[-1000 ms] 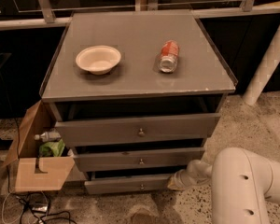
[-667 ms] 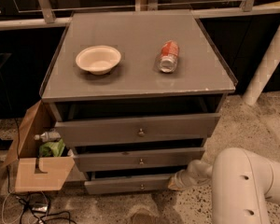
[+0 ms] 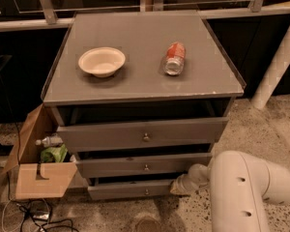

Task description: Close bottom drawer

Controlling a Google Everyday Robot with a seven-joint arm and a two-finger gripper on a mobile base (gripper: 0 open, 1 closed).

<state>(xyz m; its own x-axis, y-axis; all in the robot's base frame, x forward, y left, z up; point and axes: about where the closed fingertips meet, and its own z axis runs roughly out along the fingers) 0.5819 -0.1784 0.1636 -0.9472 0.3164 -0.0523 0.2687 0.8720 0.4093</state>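
The end effector (image 3: 181,186) sits low, just beside the right end of the bottom drawer (image 3: 130,191), which extends leftward from it, slightly pulled out. I cannot tell its state.

Bottom drawer (image 3: 125,190) partly open, hand (image 3: 179,186) at its right end

The claw (image 3: 181,185), smooth off-white plastic, sits at the right end of the bottom drawer (image 3: 128,190), whose grey front looks matt and smooth. Above the claw, the matt grey tabletop (image 3: 145,83) carries a shiny metal can (image 3: 174,58). Left of the claw stands a box (image 3: 41,179) of rough brown cardboard.
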